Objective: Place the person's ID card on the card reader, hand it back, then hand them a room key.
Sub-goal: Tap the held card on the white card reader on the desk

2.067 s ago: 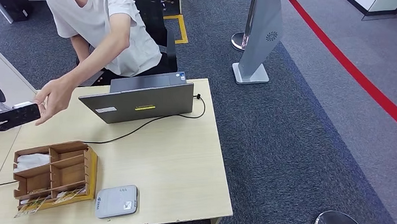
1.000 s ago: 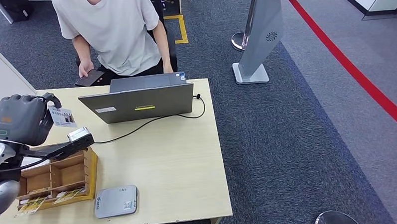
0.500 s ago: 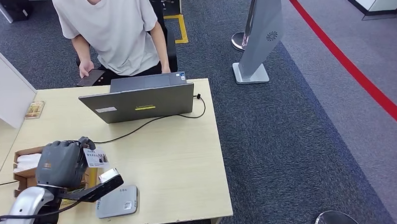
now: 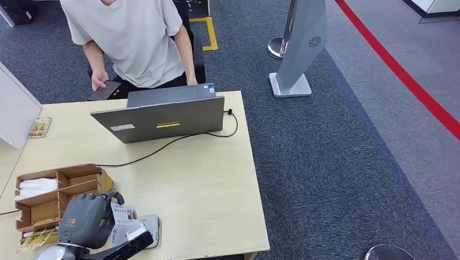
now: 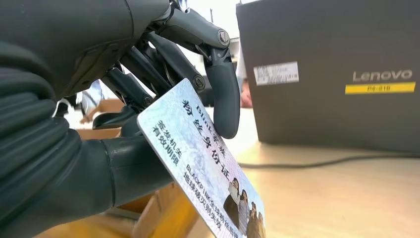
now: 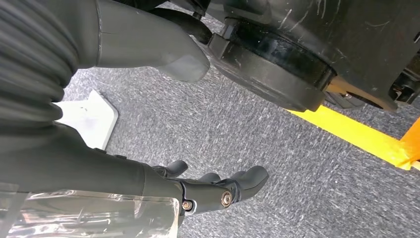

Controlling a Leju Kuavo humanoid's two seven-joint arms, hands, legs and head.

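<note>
- ID card (image 4: 125,213) is pinched in the left hand (image 4: 86,220), thumb under, a dark fingertip (image 5: 223,106) on the printed face; head view puts it just over the far-left part of the grey card reader (image 4: 150,228), at the table's (image 4: 203,181) front edge.
- Left wrist view: card (image 5: 203,163) stands tilted, one short end down. Whether it touches the reader cannot be told.
- Risk: grip sits at one end of the card only. Judged likely to pivot or slip if the free end meets the reader first.
- Risk: the reader lies near the table's front edge; a card let go while tilted could slide off it, or off the table.
- Risk: the wooden compartment box (image 4: 46,199) is just beside the hand; a sideways drift could knock it.
- Right hand (image 6: 218,191) hangs over grey carpet, fingers loosely apart, holding nothing.
- Hidden: much of the reader lies under the hand and card, so its sensing face and any indicator cannot be read.
- Hidden: the card's lower corner is cut off in the wrist view; print is too small to read in the head view.
- Room key: cards in the box's near compartment (image 4: 36,236) are too small to identify.
- The person (image 4: 127,34) sits behind the laptop (image 4: 159,119), holding a phone (image 4: 105,91).
</note>
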